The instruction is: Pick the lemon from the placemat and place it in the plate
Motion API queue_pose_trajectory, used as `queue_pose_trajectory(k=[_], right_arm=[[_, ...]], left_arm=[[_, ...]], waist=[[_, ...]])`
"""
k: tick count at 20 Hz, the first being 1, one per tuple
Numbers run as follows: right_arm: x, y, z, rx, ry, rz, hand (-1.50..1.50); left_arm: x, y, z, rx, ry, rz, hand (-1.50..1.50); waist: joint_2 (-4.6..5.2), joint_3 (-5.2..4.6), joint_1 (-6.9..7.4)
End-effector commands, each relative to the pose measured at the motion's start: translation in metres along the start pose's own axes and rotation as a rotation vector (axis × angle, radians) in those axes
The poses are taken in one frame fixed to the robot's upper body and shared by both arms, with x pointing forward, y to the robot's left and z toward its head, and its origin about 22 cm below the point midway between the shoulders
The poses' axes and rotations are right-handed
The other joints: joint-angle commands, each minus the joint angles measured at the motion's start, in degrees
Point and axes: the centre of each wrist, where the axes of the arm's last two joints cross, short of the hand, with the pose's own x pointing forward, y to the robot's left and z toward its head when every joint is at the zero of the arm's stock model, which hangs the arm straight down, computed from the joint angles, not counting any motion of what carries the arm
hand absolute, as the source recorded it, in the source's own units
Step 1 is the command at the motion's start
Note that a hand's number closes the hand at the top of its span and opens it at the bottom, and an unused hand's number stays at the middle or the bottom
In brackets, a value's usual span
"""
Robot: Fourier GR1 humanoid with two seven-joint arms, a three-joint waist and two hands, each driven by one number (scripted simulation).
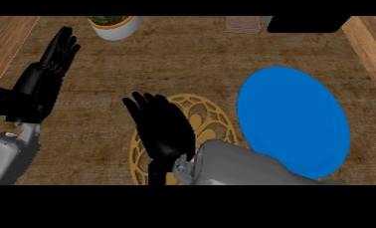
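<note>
Flat right hand (163, 128) over the placemat (214, 117), beside the blue plate (294, 122).

A round golden placemat (214, 117) with an open lattice pattern lies flat under the right hand (163, 127), which covers its left part. A plain blue plate (294, 122) lies flat just right of that hand, close against the placemat's right edge.
</note>
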Motion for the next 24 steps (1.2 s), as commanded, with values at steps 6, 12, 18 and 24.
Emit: queue_pose_trajectory(k=[6, 12, 18, 24], right_arm=[[0.023, -0.012, -0.012, 0.180, 0.179, 0.153, -1.50], [0.008, 0.003, -0.019, 0.147, 0.267, 0.222, -1.50], [-0.011, 0.016, -0.031, 0.179, 0.353, 0.246, -1.50], [-0.024, 0.023, -0.035, 0.216, 0.358, 0.227, -1.50]], left_arm=[[0.004, -0.001, -0.006, 0.016, -0.004, -0.004, 0.00], [0.006, 0.003, 0.001, -0.011, -0.007, 0.003, 0.00], [0.012, 0.005, -0.017, -0.012, -0.010, 0.033, 0.00], [-0.003, -0.002, -0.015, -0.013, -0.012, 0.017, 0.00]], waist=[[0.50, 0.17, 0.36], [0.44, 0.17, 0.31], [0.54, 0.17, -0.04], [0.58, 0.17, 0.27]])
